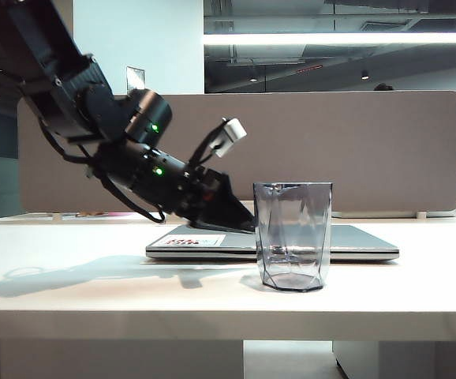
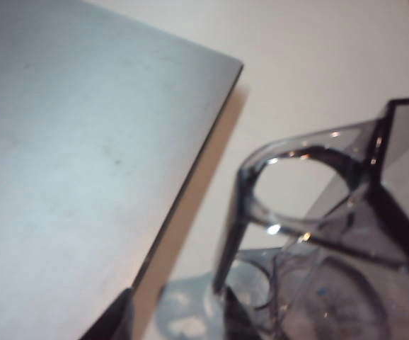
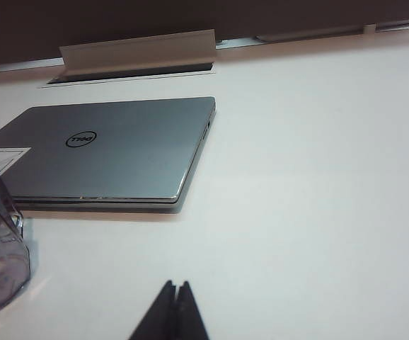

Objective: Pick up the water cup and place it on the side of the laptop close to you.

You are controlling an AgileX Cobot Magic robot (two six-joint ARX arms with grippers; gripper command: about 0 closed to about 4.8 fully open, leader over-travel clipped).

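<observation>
Grey-tinted faceted water cup (image 1: pixel 293 235) upright before laptop (image 1: pixel 354 242) | left pincer (image 1: pixel 240 221) released | right pincer (image 3: pixel 174 297) clenched

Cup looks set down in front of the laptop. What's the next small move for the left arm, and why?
Probably draw the left gripper straight back, away from the water cup. The cup stands upright on the table on the near side of the closed laptop, and the jaws look open beside its rim. The right gripper rests shut, apart.
</observation>
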